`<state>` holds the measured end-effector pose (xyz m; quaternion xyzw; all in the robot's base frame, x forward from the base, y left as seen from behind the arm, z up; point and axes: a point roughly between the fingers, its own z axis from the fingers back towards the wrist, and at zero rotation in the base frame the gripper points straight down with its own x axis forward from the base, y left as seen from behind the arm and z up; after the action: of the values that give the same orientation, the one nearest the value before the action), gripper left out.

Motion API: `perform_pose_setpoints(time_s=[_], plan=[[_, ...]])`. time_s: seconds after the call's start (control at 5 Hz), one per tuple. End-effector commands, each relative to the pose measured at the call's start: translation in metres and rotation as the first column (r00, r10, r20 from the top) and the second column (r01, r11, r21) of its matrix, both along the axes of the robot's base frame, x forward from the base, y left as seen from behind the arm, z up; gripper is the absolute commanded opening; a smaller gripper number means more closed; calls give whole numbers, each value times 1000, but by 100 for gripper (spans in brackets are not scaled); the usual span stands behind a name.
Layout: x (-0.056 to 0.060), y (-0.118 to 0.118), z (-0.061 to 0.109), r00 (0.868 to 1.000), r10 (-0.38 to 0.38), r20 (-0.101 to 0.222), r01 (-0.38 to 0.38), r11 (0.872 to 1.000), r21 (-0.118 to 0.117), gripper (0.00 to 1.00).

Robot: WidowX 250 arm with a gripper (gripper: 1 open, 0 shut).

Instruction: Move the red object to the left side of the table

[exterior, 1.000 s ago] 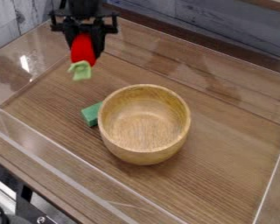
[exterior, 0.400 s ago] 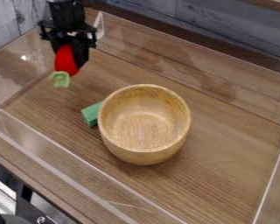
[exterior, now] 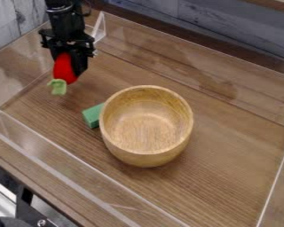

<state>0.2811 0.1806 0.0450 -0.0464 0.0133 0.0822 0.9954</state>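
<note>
On the brown table [exterior: 227,168], left of the wooden bowl [exterior: 147,127], the claw [exterior: 70,55] pinches the red object [exterior: 65,66]; carrying seems in hand, with lowering and releasing next.

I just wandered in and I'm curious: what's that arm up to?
The robot's gripper is holding a small red toy fruit, leafy end pointing down, at the left side of the table. It hasn't let go. The wooden bowl and a flat green piece sit apart from it.
</note>
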Motion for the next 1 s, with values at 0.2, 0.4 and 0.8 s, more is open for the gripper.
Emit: perform_pose_setpoints(time_s=[0.2, 0.4, 0.8], plan=[[2, 31, 17, 998, 47, 48, -48, 999, 17, 0], [6, 34, 7, 999, 25, 45, -25, 1000, 10, 0], [19, 36, -7, 998, 39, 53, -39, 999, -5, 0]])
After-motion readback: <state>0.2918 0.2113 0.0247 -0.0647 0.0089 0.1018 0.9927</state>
